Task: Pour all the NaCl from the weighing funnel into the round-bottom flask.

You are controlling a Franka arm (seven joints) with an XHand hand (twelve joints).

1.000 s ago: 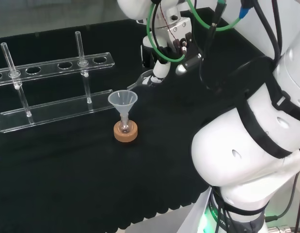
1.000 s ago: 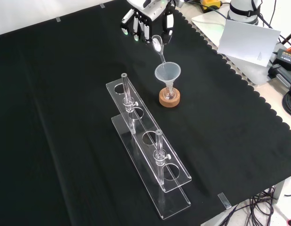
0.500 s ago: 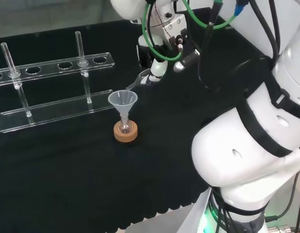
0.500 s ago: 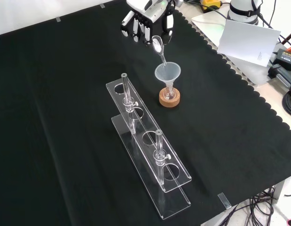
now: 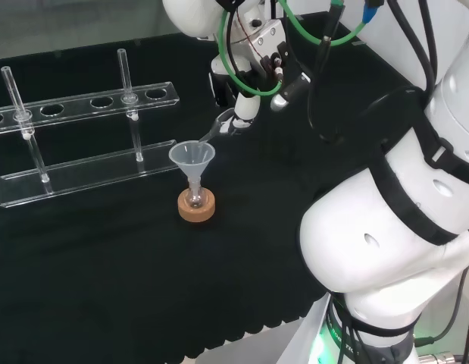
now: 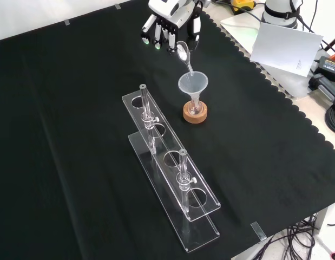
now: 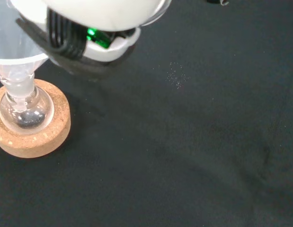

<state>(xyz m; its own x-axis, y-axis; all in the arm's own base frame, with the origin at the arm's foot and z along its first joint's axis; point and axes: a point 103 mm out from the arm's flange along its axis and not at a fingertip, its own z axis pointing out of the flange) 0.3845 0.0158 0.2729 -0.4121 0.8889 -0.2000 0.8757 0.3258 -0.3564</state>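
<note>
My hand (image 6: 168,21) pinches the clear weighing funnel (image 6: 184,58), spout tilted into the conical funnel (image 6: 192,84) atop the little round-bottom flask (image 7: 24,111) on its cork ring (image 6: 195,113).

No text, label, number or sign can be read anywhere; the white sheet of paper (image 6: 287,47) beside the black-clothed desk (image 6: 75,135) carries only a faint, illegible mark

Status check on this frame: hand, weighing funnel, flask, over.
Hand shut on weighing funnel, spout tilted down over clear funnel. Round-bottom flask upright on cork ring. Path clear.
</note>
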